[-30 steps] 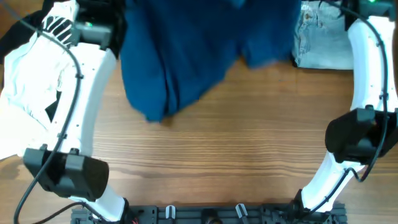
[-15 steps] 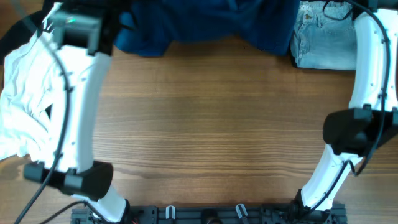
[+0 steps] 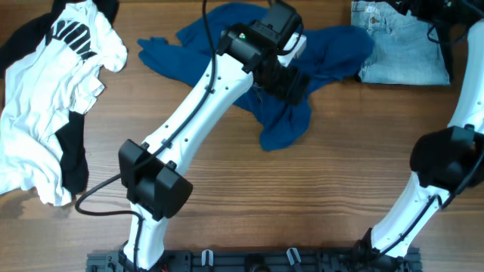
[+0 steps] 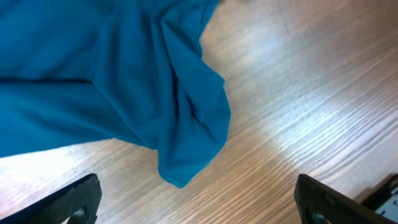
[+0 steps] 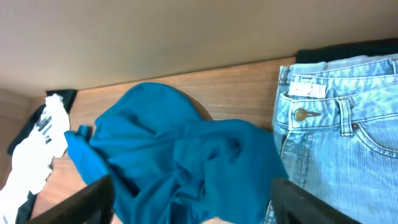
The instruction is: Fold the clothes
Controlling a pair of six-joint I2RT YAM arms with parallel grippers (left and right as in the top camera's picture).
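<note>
The dark blue shirt (image 3: 272,45) lies crumpled on the wooden table at the far middle, one lobe (image 3: 286,128) trailing toward me. My left gripper (image 3: 291,81) hovers over that lobe. In the left wrist view the left gripper (image 4: 199,205) is open, with bare wood between its fingers and the shirt's corner (image 4: 183,130) just ahead. My right gripper (image 5: 193,208) is open up at the far right, holding nothing. A white top with black stripes (image 3: 49,98) lies bunched at the left edge.
Folded light-blue jeans (image 3: 404,45) sit at the far right, beside the shirt, and show again in the right wrist view as jeans (image 5: 342,124). The right arm (image 3: 446,151) curves up the right side. Bare wood fills the near half of the table (image 3: 302,204).
Both grippers have opened and let go of the shirt, which dropped from a raised hold to a crumpled heap on the table. The left arm has swung right to the middle.
</note>
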